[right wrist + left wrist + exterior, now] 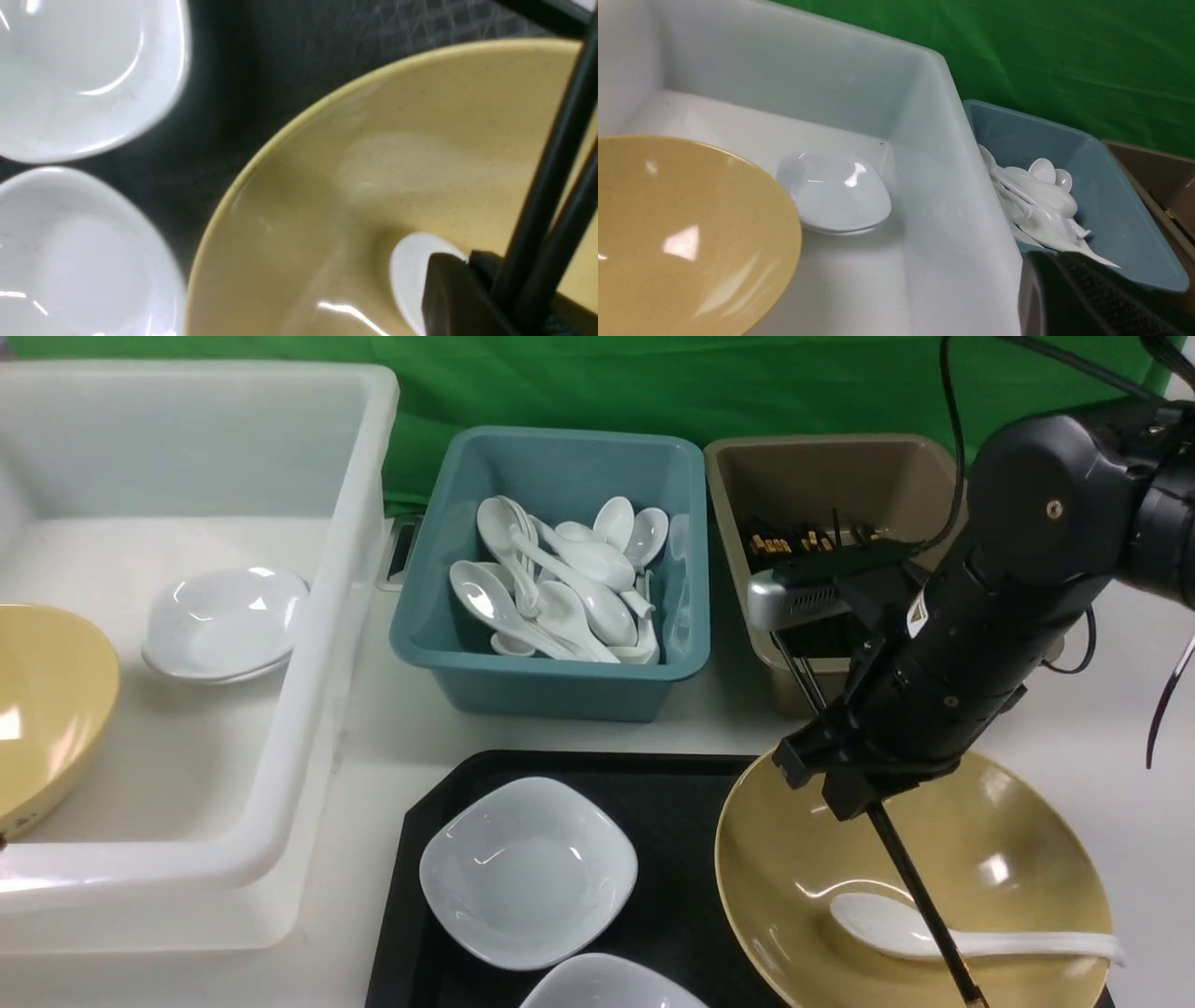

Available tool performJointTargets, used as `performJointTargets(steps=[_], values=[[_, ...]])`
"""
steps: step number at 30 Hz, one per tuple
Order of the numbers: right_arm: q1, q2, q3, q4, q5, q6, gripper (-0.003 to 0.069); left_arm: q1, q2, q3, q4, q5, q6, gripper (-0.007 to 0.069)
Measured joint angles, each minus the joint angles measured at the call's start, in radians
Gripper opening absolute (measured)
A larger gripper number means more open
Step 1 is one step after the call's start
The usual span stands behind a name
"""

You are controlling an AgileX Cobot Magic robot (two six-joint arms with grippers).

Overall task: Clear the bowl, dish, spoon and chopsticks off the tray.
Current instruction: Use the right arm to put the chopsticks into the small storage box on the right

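The black tray (672,793) lies at the front of the table. On its right side sits the mustard-yellow bowl (1027,821) (373,163), with the white spoon (896,929) (406,275) lying inside it. Two white squarish dishes (527,873) (607,985) rest on the tray's left half. My right gripper (854,798) (467,263) hangs over the bowl, shut on the black chopsticks (920,896) (551,177), which slant down across the bowl. My left gripper is outside the front view, and nothing is seen in it.
A big white tub (308,728) at the left holds another yellow bowl (37,709) and a white dish (224,621). Behind the tray stand a teal tub (551,681) of several spoons and a brown tub (822,476) of chopsticks.
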Motion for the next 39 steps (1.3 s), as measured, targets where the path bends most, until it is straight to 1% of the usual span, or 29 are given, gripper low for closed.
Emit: performJointTargets(steps=[5,6,7,8,9,10,11,12,13,14,16,19,20,21,22,24,25,26,27,29,32,35,36,37,39], values=[[-0.025,0.000,-0.068,0.004,0.005,-0.011,0.0020,0.000,0.114,-0.070,-0.165,0.049,0.202,0.0021],[-0.045,0.000,-0.107,0.009,0.008,-0.011,0.0020,0.000,0.171,-0.111,-0.255,0.088,0.297,0.0021],[-0.066,0.000,-0.131,0.014,0.011,-0.011,0.0020,0.000,0.216,-0.146,-0.330,0.124,0.367,0.0021],[-0.084,0.001,-0.154,0.025,0.018,-0.014,0.0020,0.000,0.246,-0.177,-0.377,0.158,0.411,0.0021],[-0.105,0.003,-0.176,0.036,0.025,-0.022,0.0020,0.000,0.297,-0.210,-0.456,0.200,0.488,0.0021],[-0.125,0.005,-0.197,0.060,0.041,-0.033,0.0020,0.000,0.329,-0.243,-0.502,0.247,0.534,0.0021],[-0.140,0.007,-0.216,0.075,0.052,-0.044,0.0020,-0.004,0.384,-0.275,-0.570,0.295,0.605,0.0021],[-0.161,0.011,-0.229,0.096,0.066,-0.059,0.0020,-0.009,0.416,-0.306,-0.605,0.331,0.642,0.0021],[-0.184,0.019,-0.244,0.132,0.092,-0.077,0.0020,-0.038,0.509,-0.364,-0.674,0.425,0.713,0.0017],[-0.191,0.026,-0.246,0.143,0.105,-0.086,0.0020,-0.062,0.556,-0.385,-0.685,0.444,0.733,0.0011],[-0.195,0.051,-0.247,0.161,0.145,-0.100,0.0020,-0.144,0.644,-0.425,-0.666,0.448,0.746,-0.0004],[-0.195,0.090,-0.247,0.180,0.171,-0.113,0.0020,-0.265,0.708,-0.438,-0.606,0.401,0.720,-0.0009],[-0.195,0.093,-0.247,0.183,0.175,-0.113,0.0020,-0.265,0.712,-0.438,-0.606,0.397,0.716,-0.0009],[-0.195,0.105,-0.247,0.189,0.177,-0.114,0.0020,-0.309,0.726,-0.440,-0.581,0.376,0.705,-0.0009],[-0.199,0.129,-0.247,0.210,0.178,-0.116,0.0018,-0.367,0.749,-0.441,-0.549,0.341,0.682,-0.0009],[-0.207,0.152,-0.247,0.252,0.181,-0.123,0.0019,-0.439,0.772,-0.443,-0.516,0.304,0.660,-0.0010],[-0.211,0.157,-0.247,0.259,0.181,-0.123,0.0019,-0.445,0.773,-0.444,-0.513,0.301,0.657,-0.0010],[-0.226,0.173,-0.247,0.312,0.181,-0.133,0.0019,-0.488,0.787,-0.446,-0.497,0.268,0.648,-0.0010],[-0.226,0.173,-0.247,0.318,0.181,-0.137,0.0019,-0.492,0.788,-0.446,-0.495,0.259,0.646,-0.0010],[-0.264,0.190,-0.247,0.389,0.181,-0.152,0.0019,-0.532,0.804,-0.446,-0.473,0.217,0.638,-0.0010],[-0.292,0.191,-0.247,0.429,0.181,-0.166,0.0019,-0.537,0.809,-0.446,-0.459,0.194,0.630,-0.0010],[-0.387,0.196,-0.248,0.572,0.184,-0.205,0.0019,-0.537,0.817,-0.447,-0.451,0.155,0.595,-0.0010],[-0.398,0.199,-0.248,0.590,0.184,-0.205,0.0019,-0.537,0.817,-0.447,-0.451,0.155,0.595,-0.0010],[-0.444,0.210,-0.248,0.645,0.184,-0.222,0.0019,-0.537,0.817,-0.447,-0.451,0.153,0.589,-0.0010],[-0.494,0.226,-0.249,0.717,0.184,-0.231,0.0019,-0.537,0.817,-0.447,-0.451,0.153,0.588,-0.0010]])
